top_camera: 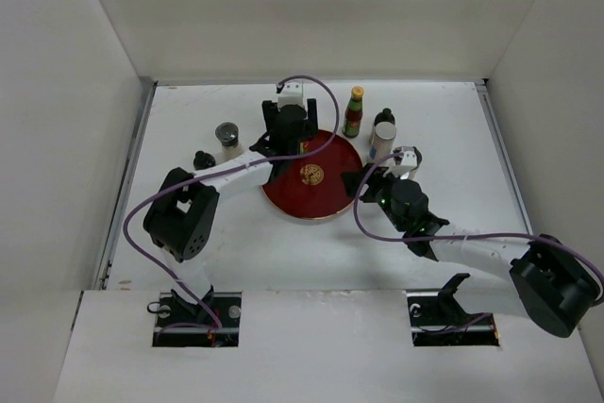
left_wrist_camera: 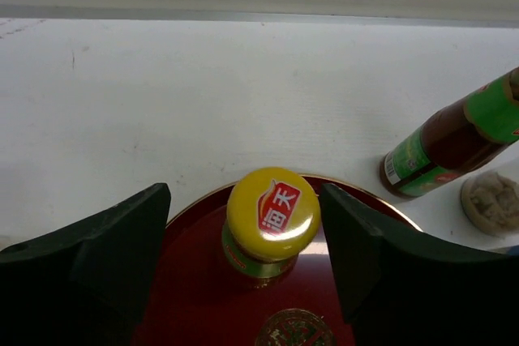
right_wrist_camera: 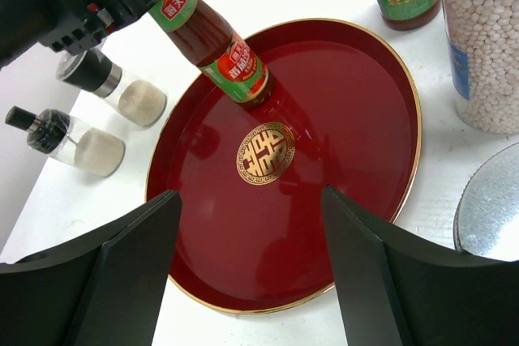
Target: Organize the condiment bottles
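Observation:
A red sauce bottle with a green neck and yellow cap (left_wrist_camera: 272, 212) stands on the far part of the round dark-red tray (top_camera: 326, 197). My left gripper (left_wrist_camera: 245, 200) is open, its fingers on either side of the cap without touching it. In the right wrist view this bottle (right_wrist_camera: 220, 46) stands upright under the left gripper. A second red sauce bottle (top_camera: 354, 110) stands on the table just beyond the tray. My right gripper (right_wrist_camera: 251, 196) is open and empty above the tray's near right rim (right_wrist_camera: 405, 168).
A jar of white beads (right_wrist_camera: 482, 46) and a silver-topped shaker (top_camera: 408, 159) stand right of the tray. Two shakers with white contents (right_wrist_camera: 122, 91) (right_wrist_camera: 69, 139) stand left of it. White walls close in the table on three sides.

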Controlling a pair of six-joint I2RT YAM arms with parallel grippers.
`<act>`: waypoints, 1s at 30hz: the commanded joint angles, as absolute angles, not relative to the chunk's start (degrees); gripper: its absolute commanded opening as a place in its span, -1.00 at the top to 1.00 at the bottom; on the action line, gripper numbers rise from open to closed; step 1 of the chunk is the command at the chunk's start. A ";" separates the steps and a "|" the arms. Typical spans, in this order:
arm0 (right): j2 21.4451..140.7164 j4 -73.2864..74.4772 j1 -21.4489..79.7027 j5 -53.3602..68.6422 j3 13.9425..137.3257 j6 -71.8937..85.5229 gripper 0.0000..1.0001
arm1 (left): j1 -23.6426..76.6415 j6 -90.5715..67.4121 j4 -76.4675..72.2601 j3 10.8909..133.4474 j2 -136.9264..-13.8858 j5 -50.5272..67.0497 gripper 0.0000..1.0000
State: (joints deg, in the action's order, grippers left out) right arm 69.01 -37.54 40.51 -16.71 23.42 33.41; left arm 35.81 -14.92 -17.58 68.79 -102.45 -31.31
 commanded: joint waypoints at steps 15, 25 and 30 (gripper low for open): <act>65.13 -35.17 43.72 -17.05 27.06 29.62 0.61 | 39.67 -18.27 -31.99 45.11 -70.59 -37.52 0.23; 71.97 -20.23 40.31 -19.77 42.87 25.15 0.36 | 41.79 -32.41 -32.78 26.47 -64.95 -32.79 0.56; 80.58 -16.88 34.24 -20.57 53.07 21.72 0.08 | 39.95 -37.96 -37.52 20.58 -64.34 -27.52 0.59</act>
